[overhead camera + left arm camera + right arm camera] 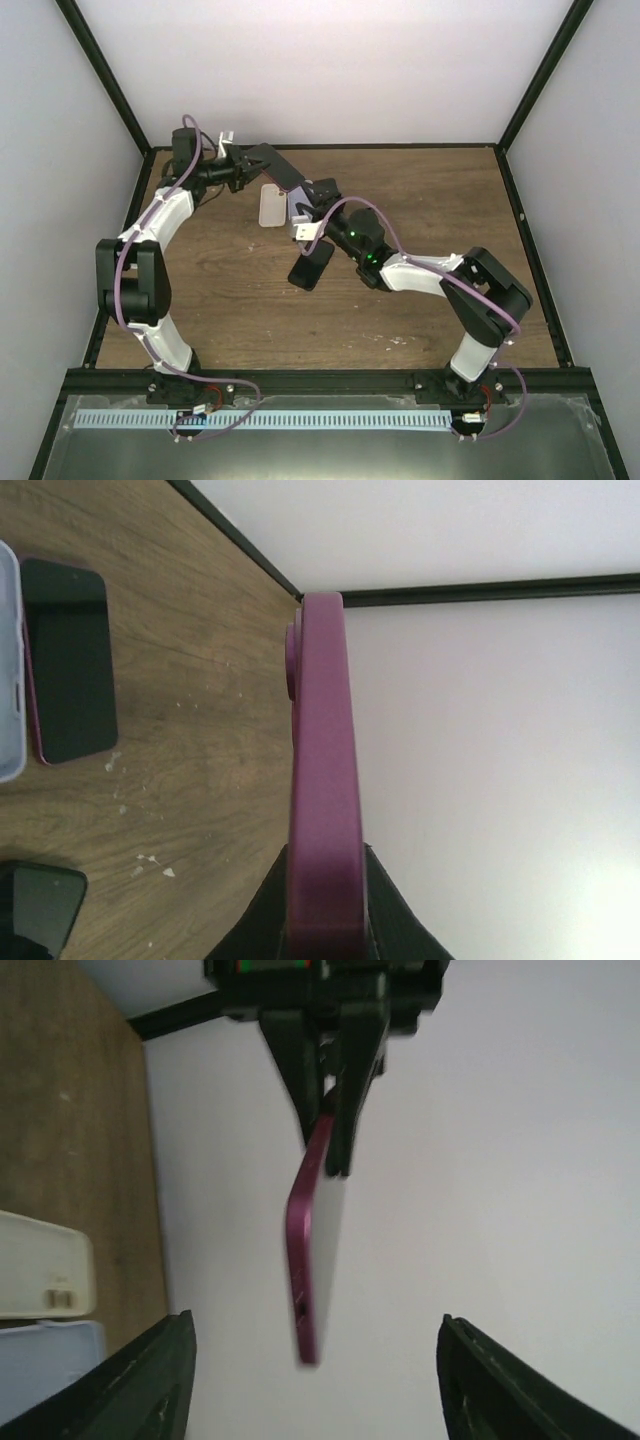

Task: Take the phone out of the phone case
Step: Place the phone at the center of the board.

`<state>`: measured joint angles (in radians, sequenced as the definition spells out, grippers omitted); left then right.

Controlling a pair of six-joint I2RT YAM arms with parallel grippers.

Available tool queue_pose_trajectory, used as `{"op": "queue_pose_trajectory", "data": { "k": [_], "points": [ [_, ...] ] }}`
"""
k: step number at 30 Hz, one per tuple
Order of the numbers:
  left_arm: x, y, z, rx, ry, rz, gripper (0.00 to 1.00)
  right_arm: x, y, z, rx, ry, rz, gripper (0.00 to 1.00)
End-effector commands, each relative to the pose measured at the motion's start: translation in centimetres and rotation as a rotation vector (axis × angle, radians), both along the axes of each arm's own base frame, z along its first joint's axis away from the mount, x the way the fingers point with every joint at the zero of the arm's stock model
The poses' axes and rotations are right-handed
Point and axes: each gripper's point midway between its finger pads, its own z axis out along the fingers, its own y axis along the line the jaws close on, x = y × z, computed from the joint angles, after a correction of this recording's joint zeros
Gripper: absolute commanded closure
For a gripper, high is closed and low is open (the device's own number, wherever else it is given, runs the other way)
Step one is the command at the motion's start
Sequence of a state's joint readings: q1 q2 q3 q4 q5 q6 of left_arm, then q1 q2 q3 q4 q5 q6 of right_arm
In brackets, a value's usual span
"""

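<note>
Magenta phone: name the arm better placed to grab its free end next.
Right. The right fingers are open and face the magenta phone, its free end toward them; the left fingers are busy clamping the other end.

White walls enclosed the wooden table on its far and side edges, joined by black frame rails. A grey, possibly metal, panel adjoined its near edge.

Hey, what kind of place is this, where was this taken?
Most likely a robotics lab test cell: a wooden table boxed in by blank white walls on a black frame, with a left arm and a right arm bolted at its near edge.
</note>
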<state>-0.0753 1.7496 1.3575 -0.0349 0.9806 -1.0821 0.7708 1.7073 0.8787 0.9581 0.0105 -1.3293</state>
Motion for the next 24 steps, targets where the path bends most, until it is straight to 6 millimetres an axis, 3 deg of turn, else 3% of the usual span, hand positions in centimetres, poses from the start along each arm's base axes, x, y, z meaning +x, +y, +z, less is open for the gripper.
{"op": "queue_pose_trajectory", "data": {
  "k": [1,4,10,15,20,24],
  "points": [
    [0.3,1.0,1.7,0.018,-0.127,-0.022,1.00,0.1,-1.5,0.1,0.063,0.173,-0.001,0.33],
    [-0.5,0.6,2.6,0.048,-0.225,-0.080,1.00,0.4,-2.3,-0.9,0.087,0.413,0.023,0.29],
    [-2.5,-0.3,3.9,0.178,-0.452,-0.181,1.00,0.8,-4.1,1.6,0.273,0.892,0.121,0.25],
    [-5.4,-2.1,5.5,0.212,-0.669,-0.298,1.00,-0.3,-5.2,3.9,0.397,1.303,0.311,0.23],
    [-8.0,-3.9,7.8,0.161,-0.827,-0.353,1.00,-2.3,-4.8,4.8,0.416,1.588,0.455,0.26],
    [-9.4,-5.2,9.4,0.124,-0.910,-0.399,1.00,-3.6,-4.6,5.4,0.430,1.688,0.524,0.34]
  ]
}}
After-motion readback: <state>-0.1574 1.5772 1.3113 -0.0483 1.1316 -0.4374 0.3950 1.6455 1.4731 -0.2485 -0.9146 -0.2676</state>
